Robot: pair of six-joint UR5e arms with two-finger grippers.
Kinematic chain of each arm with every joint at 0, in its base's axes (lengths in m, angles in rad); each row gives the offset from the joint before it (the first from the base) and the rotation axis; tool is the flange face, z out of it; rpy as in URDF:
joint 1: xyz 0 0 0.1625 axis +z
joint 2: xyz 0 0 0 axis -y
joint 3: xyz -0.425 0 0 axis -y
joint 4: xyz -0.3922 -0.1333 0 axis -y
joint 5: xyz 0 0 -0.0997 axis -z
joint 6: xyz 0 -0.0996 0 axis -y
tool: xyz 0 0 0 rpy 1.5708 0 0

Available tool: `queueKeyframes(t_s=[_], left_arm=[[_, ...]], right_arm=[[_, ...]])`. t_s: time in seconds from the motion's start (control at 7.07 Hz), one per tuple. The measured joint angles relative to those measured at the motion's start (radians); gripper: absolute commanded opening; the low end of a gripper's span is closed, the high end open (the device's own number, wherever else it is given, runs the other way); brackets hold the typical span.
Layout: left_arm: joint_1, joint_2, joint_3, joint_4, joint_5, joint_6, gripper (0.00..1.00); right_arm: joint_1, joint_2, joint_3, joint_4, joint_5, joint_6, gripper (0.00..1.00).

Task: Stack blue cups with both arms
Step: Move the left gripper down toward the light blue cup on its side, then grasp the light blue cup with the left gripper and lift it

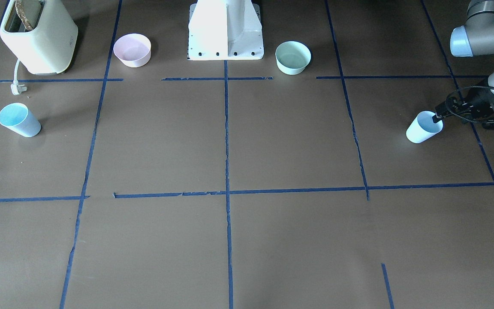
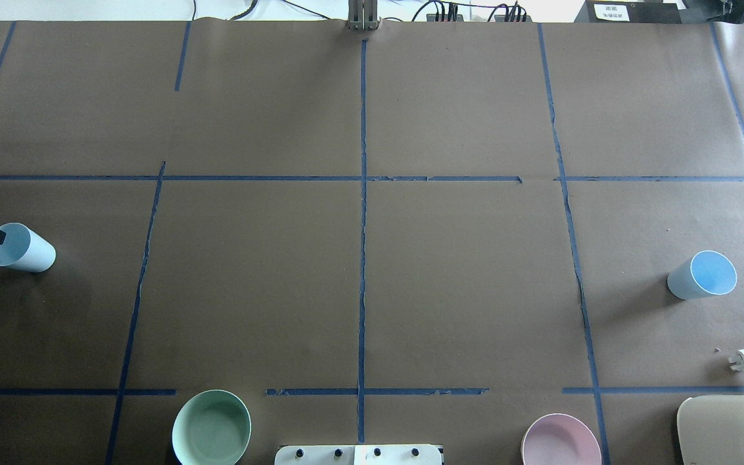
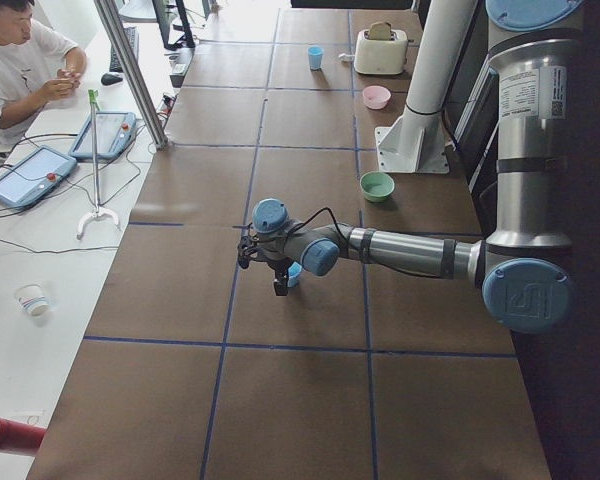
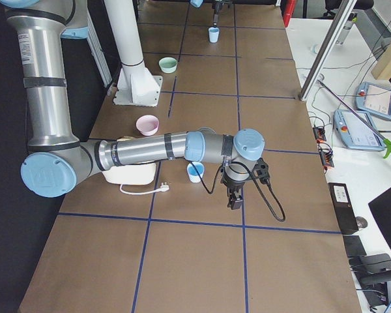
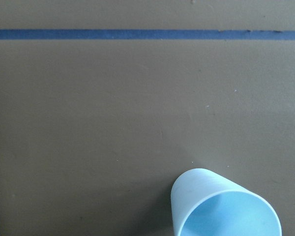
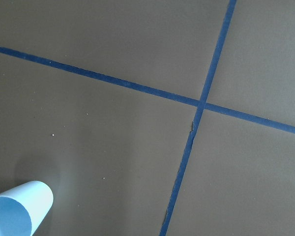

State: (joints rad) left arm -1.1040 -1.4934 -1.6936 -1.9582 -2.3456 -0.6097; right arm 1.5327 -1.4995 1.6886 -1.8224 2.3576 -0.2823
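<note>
step: reaching | left gripper (image 1: 437, 116) at blue cup (image 1: 420, 129) rim, right gripper (image 4: 234, 197) beside other cup (image 4: 195, 172), holding nothing; cannot tell left's grip | next: pinch rim, lift

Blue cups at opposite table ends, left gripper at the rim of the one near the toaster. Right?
No: the left gripper is at the rim of the blue cup farthest from the toaster; the front-facing view shows it.

Brown paper-covered table (image 2: 462, 97) gridded with blue tape (image 2: 363, 258); white surface (image 3: 20, 400) alongside, evenly lit
</note>
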Motion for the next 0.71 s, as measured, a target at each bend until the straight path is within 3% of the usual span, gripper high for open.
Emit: queueKeyframes(t_s=[0.14, 0.28, 0.42, 0.57, 0.71], left_arm=[[0.012, 0.001, 0.003, -0.004, 0.004, -0.008, 0.96], [0.027, 0.001, 0.014, -0.006, 0.005, -0.01, 0.87], [0.039, -0.001, 0.034, -0.01, 0.005, -0.011, 0.65], [0.047, -0.005, 0.053, -0.012, 0.005, -0.011, 0.3], [0.054, -0.008, 0.065, -0.012, 0.004, -0.011, 0.06]], right_arm=[[-0.003, 0.0, -0.001, 0.0, 0.0, 0.0, 1.0], [-0.006, -0.001, -0.003, 0.0, -0.001, 0.0, 1.0], [-0.009, -0.001, -0.005, -0.001, -0.002, -0.001, 1.0], [-0.012, -0.001, -0.006, -0.001, -0.002, -0.001, 1.0], [-0.016, -0.001, -0.007, -0.001, -0.002, 0.0, 1.0]])
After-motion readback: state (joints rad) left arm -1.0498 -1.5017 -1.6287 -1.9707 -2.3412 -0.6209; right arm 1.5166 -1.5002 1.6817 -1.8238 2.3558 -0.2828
